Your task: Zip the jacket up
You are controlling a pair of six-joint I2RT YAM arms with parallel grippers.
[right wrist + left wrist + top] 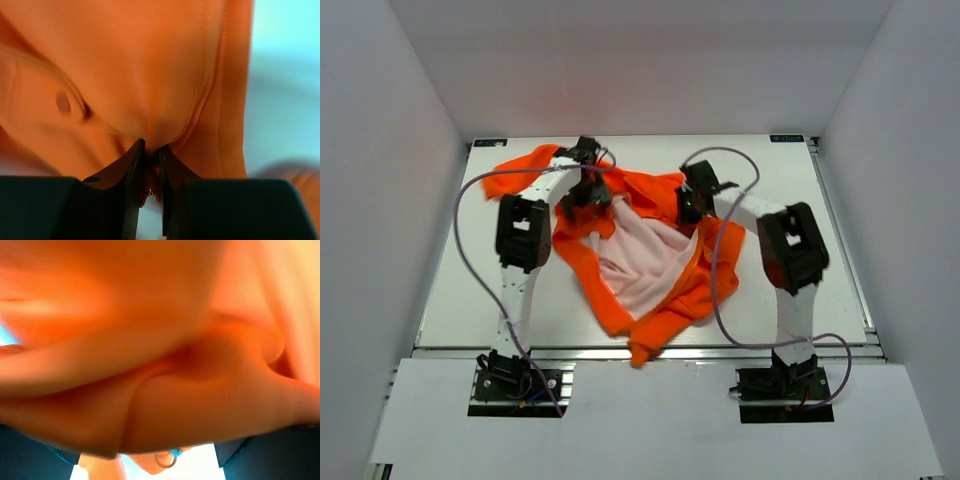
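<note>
Currently the jacket [620, 305] is lying crumpled and unzipped in the middle of the table [455, 290], its pale lining facing up between the orange front panels. The right gripper [151, 148] is pinching a fold of orange fabric beside the zipper seam, its jaws standing nearly together. The left gripper [586, 200] is pushing into the far side of the garment, its fingers [30, 450] spread wide, cloth bulging between them unclamped.

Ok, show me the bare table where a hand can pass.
Bare table lies left of the left arm and right of the right arm, out to each side edge. The middle is crowded: the jacket fills it, with the left gripper and right gripper on it.
</note>
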